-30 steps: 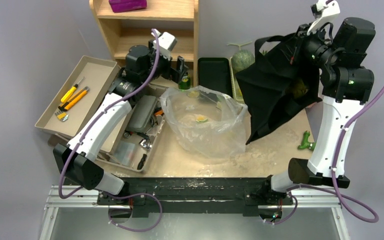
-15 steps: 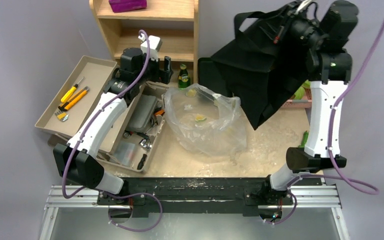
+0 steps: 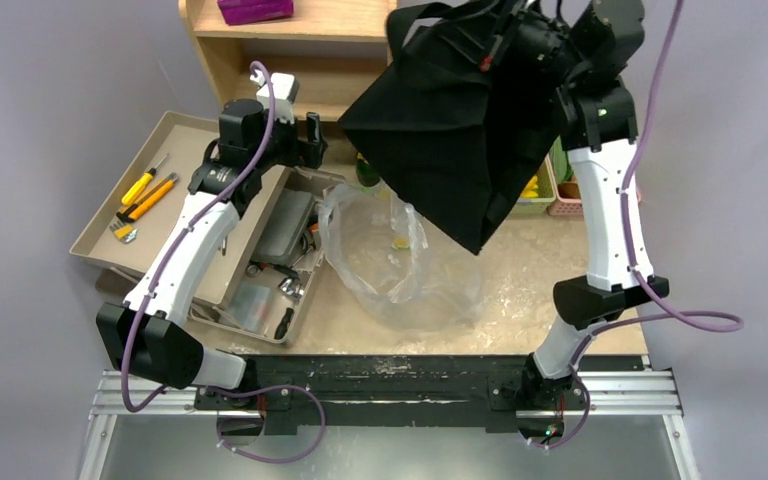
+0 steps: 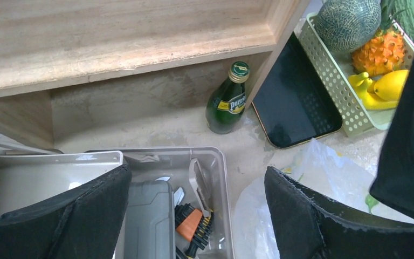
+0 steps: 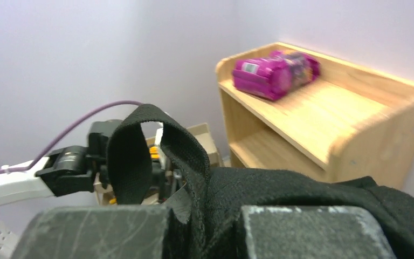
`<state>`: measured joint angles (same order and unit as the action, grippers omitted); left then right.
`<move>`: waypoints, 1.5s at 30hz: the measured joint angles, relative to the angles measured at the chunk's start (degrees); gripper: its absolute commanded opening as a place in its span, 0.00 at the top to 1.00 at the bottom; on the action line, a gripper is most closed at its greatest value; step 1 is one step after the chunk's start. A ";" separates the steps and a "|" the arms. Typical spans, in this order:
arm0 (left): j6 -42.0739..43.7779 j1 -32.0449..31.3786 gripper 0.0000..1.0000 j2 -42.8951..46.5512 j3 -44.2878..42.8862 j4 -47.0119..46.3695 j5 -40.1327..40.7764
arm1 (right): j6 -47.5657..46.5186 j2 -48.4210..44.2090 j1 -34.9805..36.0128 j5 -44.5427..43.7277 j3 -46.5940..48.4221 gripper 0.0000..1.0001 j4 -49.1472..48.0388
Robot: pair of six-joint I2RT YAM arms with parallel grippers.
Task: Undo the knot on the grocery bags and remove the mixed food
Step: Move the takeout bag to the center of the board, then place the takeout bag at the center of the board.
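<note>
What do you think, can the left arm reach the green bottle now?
Probably yes. The left gripper is open, and the green bottle stands upright just ahead of it by the shelf, with nothing between them.

From above, the black cloth bag (image 3: pixel 440 130) blocks my sight of the right tool (image 5: pixel 204 233) and most of the green basket (image 4: pixel 331 75) (only a sliver shows). On the left wrist the melon (image 4: pixel 347 21) is clipped by the top edge. The purple packet (image 5: pixel 276 73) is smeared; I can't read its label.
</note>
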<state>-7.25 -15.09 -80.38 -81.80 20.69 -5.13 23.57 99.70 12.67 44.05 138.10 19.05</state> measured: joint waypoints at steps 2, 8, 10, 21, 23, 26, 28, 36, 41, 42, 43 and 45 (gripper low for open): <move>-0.79 0.44 0.11 0.02 0.07 0.04 0.09 | -0.52 0.11 3.56 -0.31 0.00 1.00 -1.92; -2.49 3.72 0.10 0.02 0.04 0.02 1.25 | -2.97 2.54 13.27 -2.84 1.49 1.00 -6.78; -2.67 5.05 0.10 0.04 -0.13 0.00 2.01 | -3.61 3.58 15.80 -4.09 1.51 1.00 -7.98; -3.61 14.36 0.10 0.79 -1.49 -0.28 6.56 | -8.00 10.38 29.20 -11.93 1.53 1.00 -11.45; -4.28 16.55 0.10 0.79 -1.95 -0.20 6.97 | -7.45 11.39 30.47 -13.20 1.53 1.00 -12.33; -4.92 19.26 0.10 0.79 -2.75 -0.22 7.10 | -5.60 11.28 31.28 -14.62 -1.11 1.00 -14.05; -5.22 19.69 0.10 0.81 -3.02 -0.28 6.97 | -4.57 9.79 31.34 -15.02 -5.66 1.00 -15.23; -5.20 19.52 0.11 1.49 -2.93 -0.24 3.43 | -7.67 0.70 29.14 -15.26 -19.69 1.00 -5.29; -5.03 19.30 0.15 1.66 -2.67 -0.59 -0.96 | -10.97 -7.98 21.73 -16.09 -19.71 1.00 7.85; -4.68 19.06 0.15 1.66 -2.67 -0.61 -1.70 | -12.52 -10.10 20.11 -16.46 -19.58 1.00 10.64; -4.07 18.67 0.16 1.66 -2.67 -0.68 -2.56 | -14.25 -12.20 18.91 -17.22 -19.17 1.00 13.46; -2.64 17.38 0.20 1.66 -2.67 -1.22 -5.05 | -18.18 -16.46 17.68 -19.67 -18.84 1.00 18.10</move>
<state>-9.89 2.28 -78.72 -84.47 19.46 -10.17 5.39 83.24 30.35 24.38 119.26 37.15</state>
